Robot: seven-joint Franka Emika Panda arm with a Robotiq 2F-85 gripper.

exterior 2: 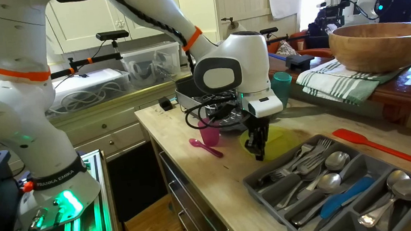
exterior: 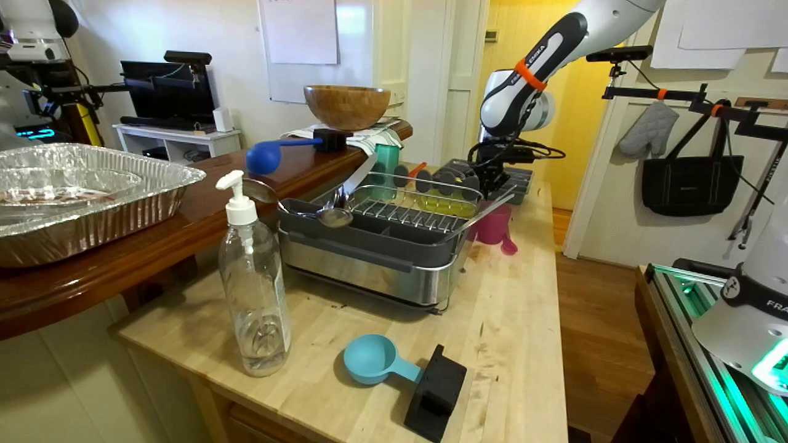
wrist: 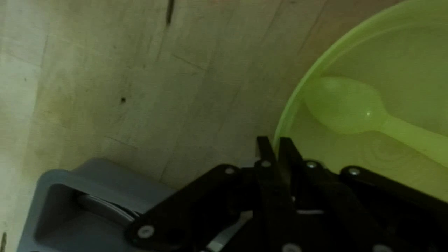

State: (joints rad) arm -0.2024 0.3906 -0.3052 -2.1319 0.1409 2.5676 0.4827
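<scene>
The arm I operate reaches over the wooden worktop, wrist pointed down, an attitude suited to low, flat ware. The dish rack stands on that worktop; utensils project from its front caddy, presumably placed there to drain. The cutlery tray lies well apart from the rack, its dividers keeping the metal cutlery from sliding together. In both exterior views a wooden bowl sits on a striped towel, which likely protects the polished counter beneath.

The yellow dish is located between rack and tray, apparently resting on the worktop. At its edge, the claw is drawn nearly together, with the rim running into the narrow gap. I judge the claw to be opening rather than gripping that rim, though a thin edge fits between the fingers; the pads are too dark for me to confirm contact.

The red spatula lies alongside the tray, perhaps too long for a compartment. The teal cup stands beside the rack. The pink cup has a pink spoon lying just beside it, presumably as a matching set. The dish spoon, similarly tinted, lies within the rim, which should retain it.
</scene>
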